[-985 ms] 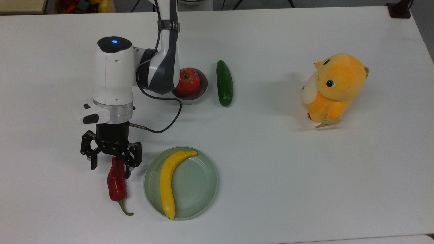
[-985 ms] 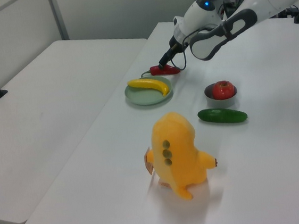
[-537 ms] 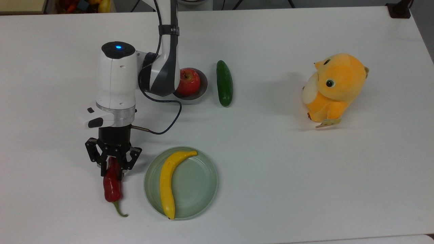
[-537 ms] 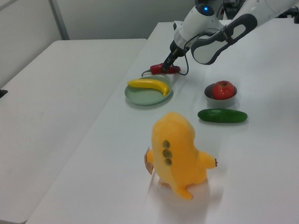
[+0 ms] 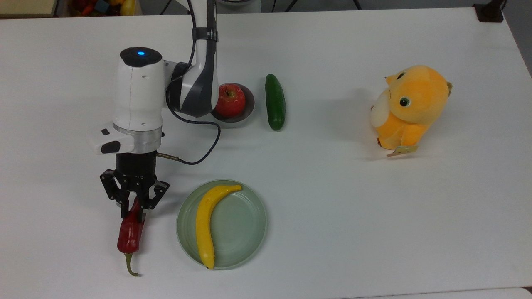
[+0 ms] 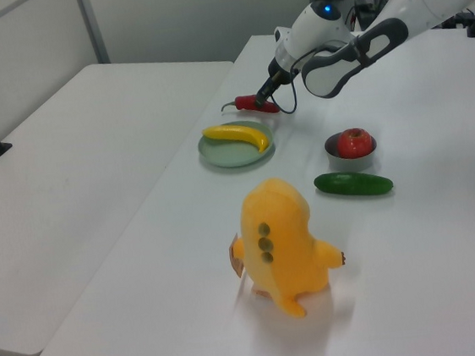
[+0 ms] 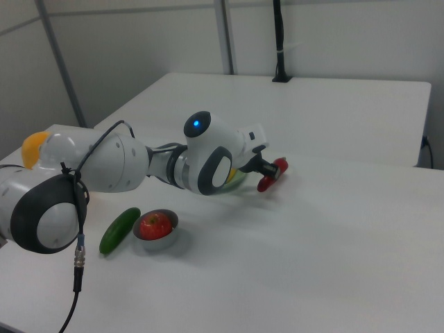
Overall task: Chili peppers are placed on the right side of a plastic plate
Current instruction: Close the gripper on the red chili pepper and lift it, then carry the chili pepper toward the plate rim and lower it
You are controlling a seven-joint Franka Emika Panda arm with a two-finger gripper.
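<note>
the tabletop (image 5: 332, 232) is carrying everything. the plate (image 5: 245, 224) is sitting near its front edge in the top view, cradling a banana (image 5: 206, 222) along its left half, so its right half is lying bare. the end effector (image 5: 132, 204), just off the plate's left rim in the top view, is clamping the pepper's (image 5: 130, 232) blunt end, leaving body and stem (image 5: 129, 265) trailing free, likely for carrying it across the plate.
</note>
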